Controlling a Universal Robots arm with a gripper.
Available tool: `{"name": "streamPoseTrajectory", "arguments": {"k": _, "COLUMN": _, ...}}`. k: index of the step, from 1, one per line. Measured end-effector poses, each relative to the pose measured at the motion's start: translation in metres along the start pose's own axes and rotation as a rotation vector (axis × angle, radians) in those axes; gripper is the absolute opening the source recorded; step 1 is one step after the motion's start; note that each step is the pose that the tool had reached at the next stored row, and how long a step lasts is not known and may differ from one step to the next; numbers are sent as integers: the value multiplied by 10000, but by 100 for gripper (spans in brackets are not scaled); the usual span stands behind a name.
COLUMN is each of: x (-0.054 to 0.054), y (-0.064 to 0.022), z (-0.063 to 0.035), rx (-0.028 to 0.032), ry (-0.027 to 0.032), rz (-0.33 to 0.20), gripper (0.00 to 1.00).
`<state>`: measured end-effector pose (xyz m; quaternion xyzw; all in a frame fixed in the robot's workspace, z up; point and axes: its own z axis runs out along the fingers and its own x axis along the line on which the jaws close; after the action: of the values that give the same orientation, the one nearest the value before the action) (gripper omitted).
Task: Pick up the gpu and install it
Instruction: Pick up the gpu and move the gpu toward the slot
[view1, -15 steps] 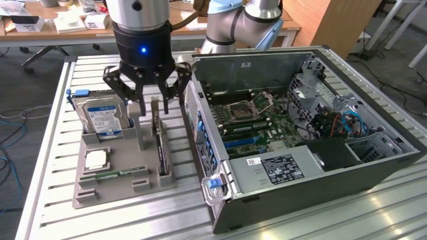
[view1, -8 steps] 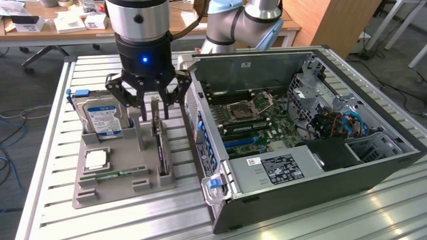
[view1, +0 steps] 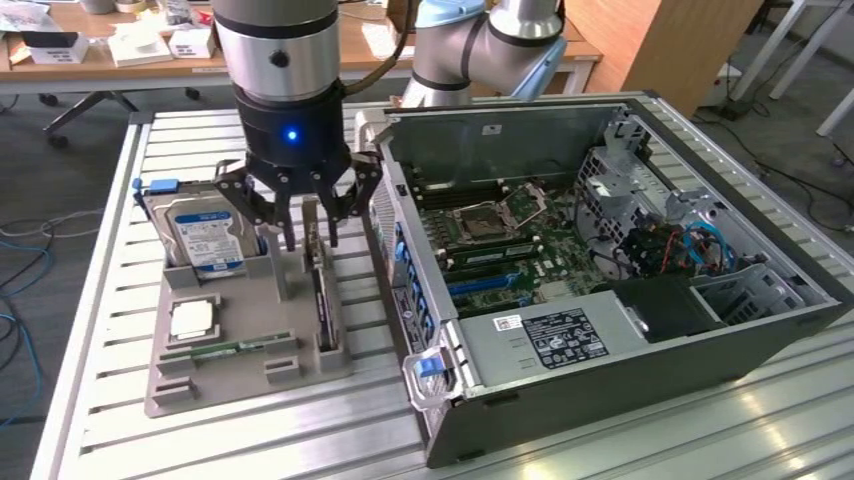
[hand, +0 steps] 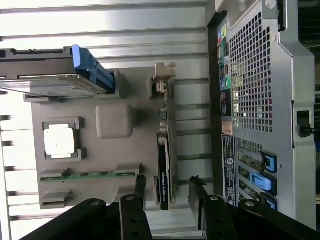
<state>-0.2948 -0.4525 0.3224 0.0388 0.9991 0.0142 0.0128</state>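
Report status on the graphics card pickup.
Jaws open, gripper astride graphics card. Card upright in tray slot, not gripped. Hard drive alongside, clear of jaws.

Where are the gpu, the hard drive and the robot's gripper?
gpu (hand: 164, 167): wrist view, on its dark long edge.
hard drive (view1: 207, 240): exterior view, on its blue-white label.
gripper (view1: 310, 240): exterior view, midway between its open fingertips.

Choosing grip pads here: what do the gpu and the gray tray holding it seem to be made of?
The gpu: thin, rigid, dark card with a faint sheen and a printed label, likely circuit-board laminate. The tray: uniform matte gray with rounded blocks and slots, probably moulded or printed plastic.
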Motion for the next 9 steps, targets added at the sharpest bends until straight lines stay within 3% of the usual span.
{"name": "streamPoseTrajectory", "arguments": {"k": 9, "x": 4, "y": -4, "z": 159, "rx": -1, "ry": -1, "rz": 0, "gripper": 47}}
